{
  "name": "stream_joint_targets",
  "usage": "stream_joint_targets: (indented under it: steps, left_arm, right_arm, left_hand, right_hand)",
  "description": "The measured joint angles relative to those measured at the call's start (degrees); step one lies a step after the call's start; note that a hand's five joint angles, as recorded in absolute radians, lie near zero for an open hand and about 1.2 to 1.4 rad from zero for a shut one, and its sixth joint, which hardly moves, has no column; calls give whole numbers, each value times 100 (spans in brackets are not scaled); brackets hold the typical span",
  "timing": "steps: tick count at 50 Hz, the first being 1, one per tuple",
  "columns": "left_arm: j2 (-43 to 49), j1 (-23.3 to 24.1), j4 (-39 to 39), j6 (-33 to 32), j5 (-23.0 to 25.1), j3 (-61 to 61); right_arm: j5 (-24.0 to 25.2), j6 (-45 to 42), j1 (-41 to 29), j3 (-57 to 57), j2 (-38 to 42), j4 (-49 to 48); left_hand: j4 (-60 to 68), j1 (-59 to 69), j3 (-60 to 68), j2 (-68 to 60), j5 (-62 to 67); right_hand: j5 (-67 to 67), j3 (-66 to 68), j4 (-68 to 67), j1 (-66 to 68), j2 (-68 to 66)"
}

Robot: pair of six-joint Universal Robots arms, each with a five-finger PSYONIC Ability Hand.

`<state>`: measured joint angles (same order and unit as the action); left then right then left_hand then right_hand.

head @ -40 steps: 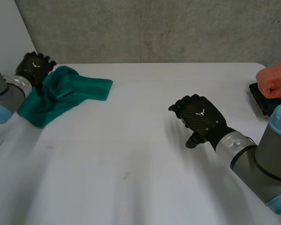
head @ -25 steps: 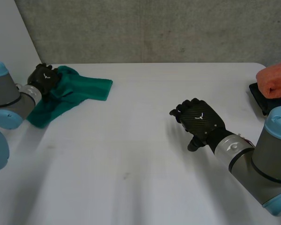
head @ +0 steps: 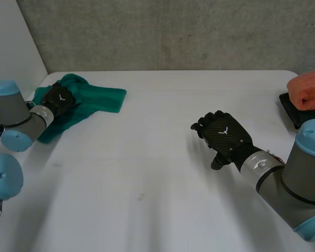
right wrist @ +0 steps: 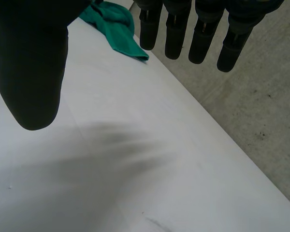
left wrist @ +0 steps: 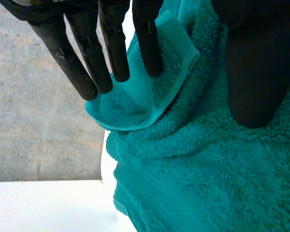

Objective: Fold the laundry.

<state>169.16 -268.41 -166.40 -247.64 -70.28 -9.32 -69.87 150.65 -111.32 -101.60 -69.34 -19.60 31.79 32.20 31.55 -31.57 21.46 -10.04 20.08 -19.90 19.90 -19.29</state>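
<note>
I see green towel crumpled, unfolded. My left hand on it, fingers straight, nothing pinched. Right hand relaxed, empty. Folding not started.

My left robot hand sits over one end of the crumpled towel, which stretches from it toward my right robot hand. That hand hangs over the bench, well apart. A folded towel lies on a pad to its right.
</note>
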Motion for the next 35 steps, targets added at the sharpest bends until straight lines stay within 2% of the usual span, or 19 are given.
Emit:
stream_joint_targets:
  steps: [9, 12, 14, 16, 19, 25, 29, 35]
  left_arm:
    - [100, 7, 268, -280, 257, 207]
    - [111, -4, 379, -318, 355, 250]
    - [116, -11, 491, -330, 432, 282]
    - [122, -15, 586, -334, 477, 310]
    - [120, -4, 865, -373, 529, 369]
    - [-353, 67, 1193, -447, 557, -14]
    - [-1140, 82, 1216, -79, 929, -725]
    - [-2700, 120, 831, 1584, 1771, -2129]
  right_arm:
    - [2, -1, 1, 0, -17, 3]
    - [2, -1, 3, -1, -23, 6]
    - [2, -1, 5, -1, -25, 7]
    - [2, 0, 7, -1, -27, 8]
    - [1, 0, 16, 1, -37, 9]
    - [0, 2, 34, 5, -99, 10]
    - [-1, 2, 27, 4, -129, 22]
    - [-21, 0, 13, 10, -152, 35]
  left_hand:
    - [51, 27, 43, -52, 77]
    - [361, 368, 402, -400, 374]
    - [1217, 1286, 1237, -1245, 1223]
    - [1624, 1683, 1678, -1692, 1632]
    - [3410, 3264, 3390, -3426, 3384]
    - [3648, 3373, 3629, -3665, 3603]
    - [3648, 3373, 3629, -3665, 3603]
    - [3663, 3373, 3630, -3665, 3603]
  right_hand:
    - [0, 0, 0, 0, 0]
    - [0, 0, 0, 0, 0]
    - [0, 0, 0, 0, 0]
    - [0, 0, 0, 0, 0]
    - [0, 0, 0, 0, 0]
    - [0, 0, 0, 0, 0]
    - [0, 0, 0, 0, 0]
    - [0, 0, 0, 0, 0]
